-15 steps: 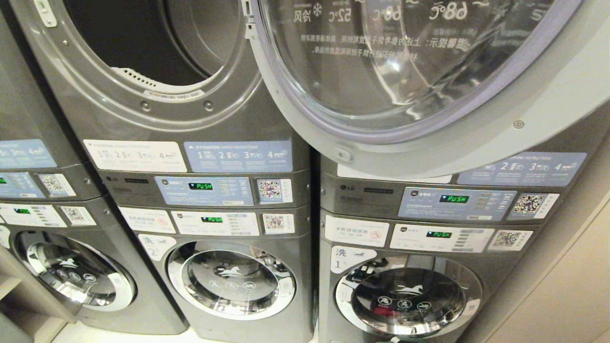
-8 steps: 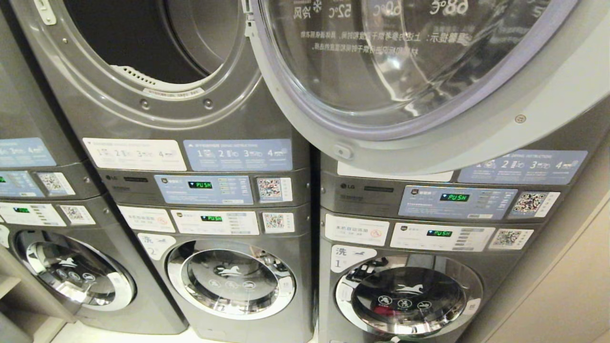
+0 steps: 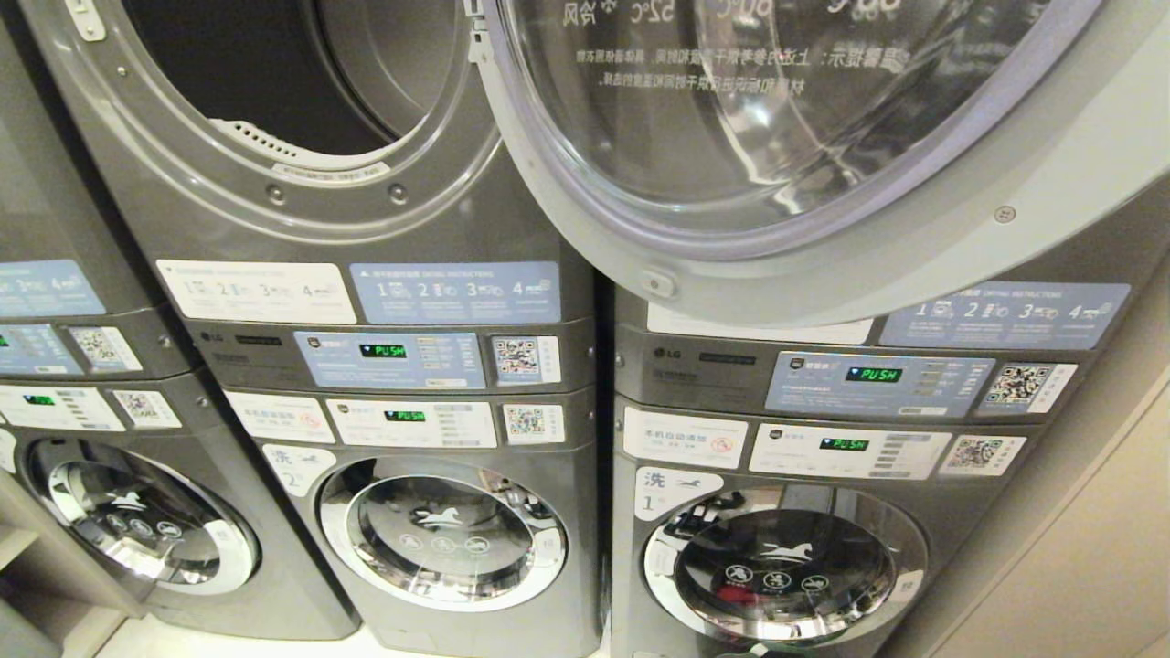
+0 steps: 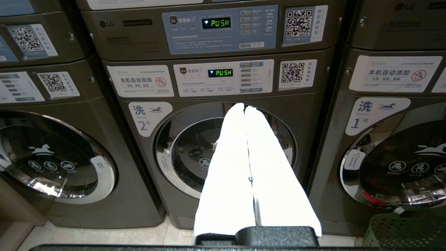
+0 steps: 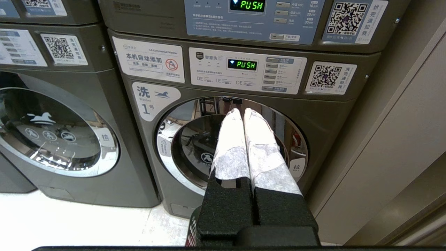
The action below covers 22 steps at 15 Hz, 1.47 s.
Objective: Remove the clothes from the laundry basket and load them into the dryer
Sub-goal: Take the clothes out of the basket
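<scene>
both sets of fingers pressed together, empty: left fingers (image 4: pixel 244 108) facing washer 2 (image 4: pixel 223 164), right fingers (image 5: pixel 242 111) facing washer 1 (image 5: pixel 230 146). dryer door (image 3: pixel 823 183) open.

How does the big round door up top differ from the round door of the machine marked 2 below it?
The upper dryer door hangs swung open with clear glass and a pale grey rim; the washer 2 door is shut, smaller, dark and chrome-ringed. Both are round.

The head camera's whole view has shifted: the open dryer door (image 3: pixel 804 137), the drum opening (image 3: pixel 274 82) and the control panels (image 3: pixel 393 358) all sit slightly higher in frame. Nothing has moved by itself.
</scene>
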Motion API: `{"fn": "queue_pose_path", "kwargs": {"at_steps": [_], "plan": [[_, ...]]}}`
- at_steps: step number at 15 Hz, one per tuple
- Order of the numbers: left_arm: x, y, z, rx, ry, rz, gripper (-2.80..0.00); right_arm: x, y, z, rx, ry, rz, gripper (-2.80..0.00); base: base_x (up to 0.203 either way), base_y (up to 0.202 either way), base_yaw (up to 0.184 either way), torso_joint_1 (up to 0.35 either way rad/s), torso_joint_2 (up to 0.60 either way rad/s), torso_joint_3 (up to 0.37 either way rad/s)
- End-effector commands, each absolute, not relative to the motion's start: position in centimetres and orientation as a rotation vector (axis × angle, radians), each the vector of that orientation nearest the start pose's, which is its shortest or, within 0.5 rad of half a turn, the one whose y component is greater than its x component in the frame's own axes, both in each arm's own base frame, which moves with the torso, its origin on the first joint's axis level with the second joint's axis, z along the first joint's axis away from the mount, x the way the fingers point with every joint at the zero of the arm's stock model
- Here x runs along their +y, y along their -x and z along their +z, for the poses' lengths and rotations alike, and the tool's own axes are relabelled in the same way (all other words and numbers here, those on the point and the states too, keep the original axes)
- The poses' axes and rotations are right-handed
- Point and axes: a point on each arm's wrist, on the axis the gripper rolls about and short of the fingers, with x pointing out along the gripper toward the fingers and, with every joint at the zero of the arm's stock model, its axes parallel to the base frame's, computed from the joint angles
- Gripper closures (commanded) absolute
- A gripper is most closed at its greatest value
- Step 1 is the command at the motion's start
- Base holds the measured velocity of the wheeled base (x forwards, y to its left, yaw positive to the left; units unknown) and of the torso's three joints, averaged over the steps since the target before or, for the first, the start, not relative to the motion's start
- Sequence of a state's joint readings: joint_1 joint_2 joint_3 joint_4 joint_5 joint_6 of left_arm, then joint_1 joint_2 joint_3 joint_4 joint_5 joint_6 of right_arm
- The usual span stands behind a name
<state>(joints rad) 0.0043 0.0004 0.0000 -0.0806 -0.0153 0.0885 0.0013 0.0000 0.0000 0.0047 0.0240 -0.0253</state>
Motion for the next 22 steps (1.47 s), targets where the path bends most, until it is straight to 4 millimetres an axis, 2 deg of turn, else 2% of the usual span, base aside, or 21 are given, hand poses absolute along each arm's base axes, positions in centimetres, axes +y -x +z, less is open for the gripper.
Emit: {"fn": "queue_pose_path", "kwargs": {"at_steps": [1,22], "plan": [[-0.04,2.06,7.44,-0.05,-0.089,-0.009,0.0,0.05,2.26,7.46,0.007,0.024,0.026,0.0,0.0,0.0,0.0,-0.051,0.1,0.058],[-0.04,2.06,7.45,-0.05,-0.089,-0.009,0.0,0.05,2.26,7.46,0.007,0.02,0.025,0.0,0.0,0.0,0.0,-0.059,0.13,0.068]]}}
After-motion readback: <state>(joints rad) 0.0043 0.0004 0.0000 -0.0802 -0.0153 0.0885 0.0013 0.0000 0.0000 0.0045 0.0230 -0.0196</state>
